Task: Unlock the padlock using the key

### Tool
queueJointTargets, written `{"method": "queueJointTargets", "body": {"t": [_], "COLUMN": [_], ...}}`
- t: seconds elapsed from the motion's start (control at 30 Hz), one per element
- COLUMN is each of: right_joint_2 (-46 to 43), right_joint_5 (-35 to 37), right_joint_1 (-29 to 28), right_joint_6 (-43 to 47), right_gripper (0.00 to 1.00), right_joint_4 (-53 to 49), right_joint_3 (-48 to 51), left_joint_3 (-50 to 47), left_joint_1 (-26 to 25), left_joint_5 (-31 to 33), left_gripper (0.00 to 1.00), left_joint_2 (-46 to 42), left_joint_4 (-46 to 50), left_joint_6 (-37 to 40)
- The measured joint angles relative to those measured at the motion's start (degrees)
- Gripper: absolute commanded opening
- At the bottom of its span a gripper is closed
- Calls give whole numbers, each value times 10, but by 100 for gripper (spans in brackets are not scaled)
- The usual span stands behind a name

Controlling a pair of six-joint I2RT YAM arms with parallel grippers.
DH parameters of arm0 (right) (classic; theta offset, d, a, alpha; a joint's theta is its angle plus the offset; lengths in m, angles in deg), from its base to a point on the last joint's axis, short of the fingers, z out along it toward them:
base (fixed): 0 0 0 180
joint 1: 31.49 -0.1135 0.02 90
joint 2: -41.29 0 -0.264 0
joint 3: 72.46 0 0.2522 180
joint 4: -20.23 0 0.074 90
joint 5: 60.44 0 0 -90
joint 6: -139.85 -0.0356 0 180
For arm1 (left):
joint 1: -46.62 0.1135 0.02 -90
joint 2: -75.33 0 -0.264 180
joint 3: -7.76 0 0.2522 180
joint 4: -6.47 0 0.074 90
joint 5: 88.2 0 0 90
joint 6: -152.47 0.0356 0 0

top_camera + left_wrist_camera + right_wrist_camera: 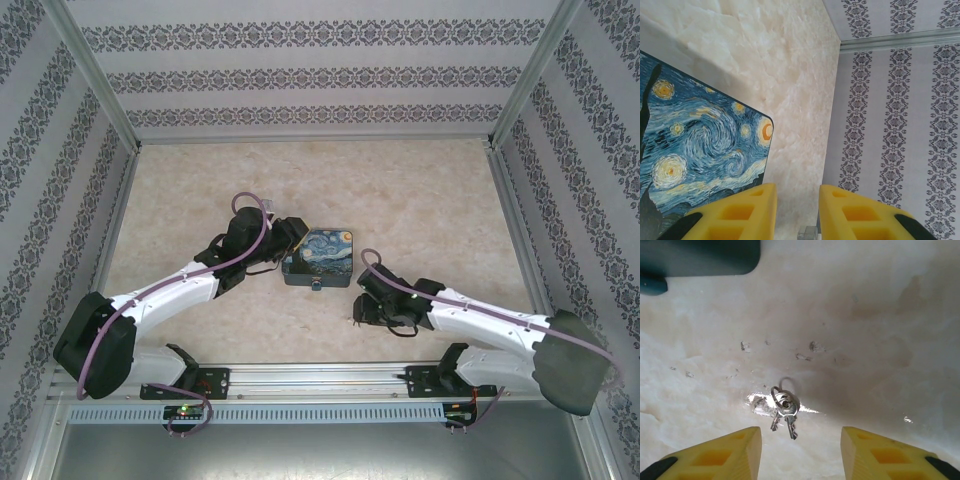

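Key (786, 410): two tiny silvery keys on one small ring. They lie flat on the counter (880, 340), low and centre-left in the right wrist view, with the blades pointing toward the bottom edge.
Key surroundings: a bright glare patch sits just left of the ring, and small pale flecks dot the surface above it.
Padlock (650, 286): a rounded dark-blue body at the far upper left of the right wrist view, just under the box's wall and well apart from the key. The frame edge cuts it off. Its shackle and keyhole cannot be made out.
Box (700, 150): the lid is printed with a blue swirling night sky and yellow stars. It takes up the left half of the left wrist view and runs past the left and bottom edges.
Right hand (800, 455): the yellow fingers are spread wide at the bottom of the frame and grip nothing. The key lies just above the gap, nearer the left finger.
Left hand (797, 215): the fingers are parted and grip nothing. One finger overlaps the box's corner, and bare counter shows between them.
Walls (900, 125): pale panels with dark floral stripes.
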Motion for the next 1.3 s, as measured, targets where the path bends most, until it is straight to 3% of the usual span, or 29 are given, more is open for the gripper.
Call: {"method": "queueJointTargets", "body": {"t": [0.33,0.67,1.3], "right_joint_2": [56,90,215], "right_joint_5": [8,24,51], "right_joint_1": [-31,-70,-74], "right_joint_6": [23,45,103], "right_gripper": [41,49,47], "right_joint_4": [-10,-61,-98], "right_joint_3": [-36,-63,-126], "left_joint_3": [-7,-7,-7], "left_joint_1": [0,0,4], "left_joint_5": [0,0,0], "left_gripper": [29,29,29], "left_joint_2": [-3,-4,-4], "left_joint_4": [1,1,1], "left_joint_6": [0,0,0]}}
